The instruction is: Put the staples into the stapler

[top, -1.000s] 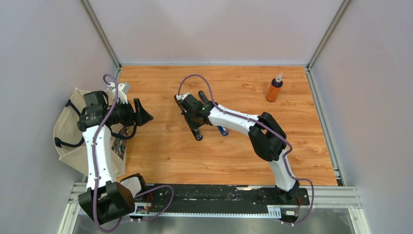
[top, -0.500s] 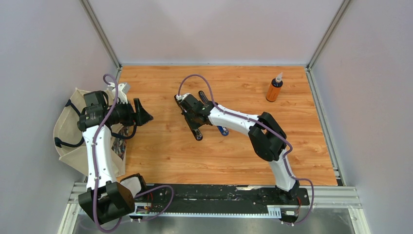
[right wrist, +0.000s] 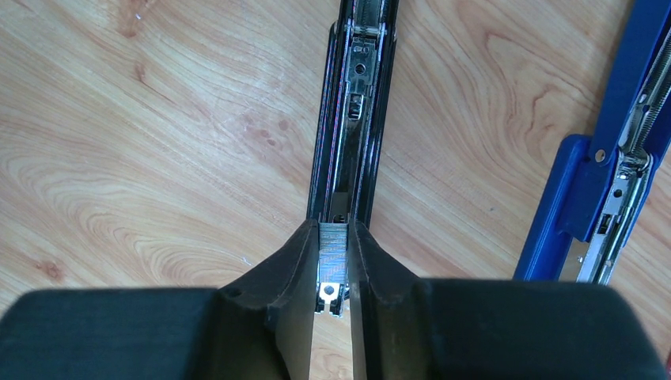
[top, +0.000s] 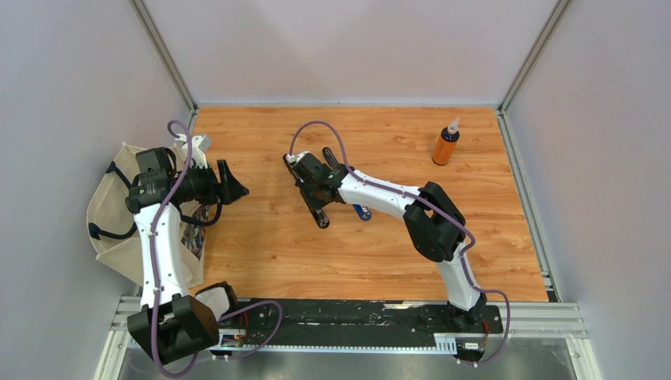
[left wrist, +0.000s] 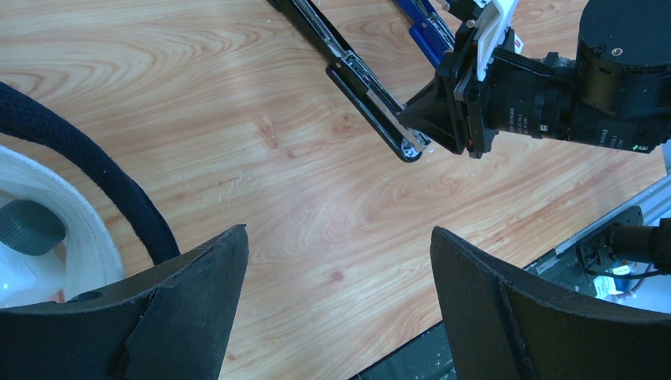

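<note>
- Premises: a wood-grain table (top: 316, 261) enclosed by plain grey walls (top: 340, 47). An orange bottle (top: 445, 145) stands at the far right, well apart from the work, and a canvas bag (top: 111, 214) sits at the left edge.
- Stapler (top: 316, 210): lies opened out flat near mid-table. Its black magazine rail (right wrist: 352, 119) is exposed, with a separate blue stapler beside it.
- Staple strip (right wrist: 332, 253): a short silvery strip sits at the near end of the magazine rail, in line with the channel. I cannot tell whether it is fully seated or only resting on the rail.
- Right gripper (right wrist: 332, 229): clenched on the staple strip, fingers against both its sides, directly over the rail.
- Left gripper (left wrist: 339, 237): released and spread wide, grasping nothing, hovering beside the bag away from the stapler.
- Staple box: not identifiable in any view.
- Assessment: opening the stapler and fetching the strip appear done, and insertion is in hand. What is judged to remain is letting go of the strip, confirming it sits in the channel, and closing the black stapler's arm over the rail.
</note>
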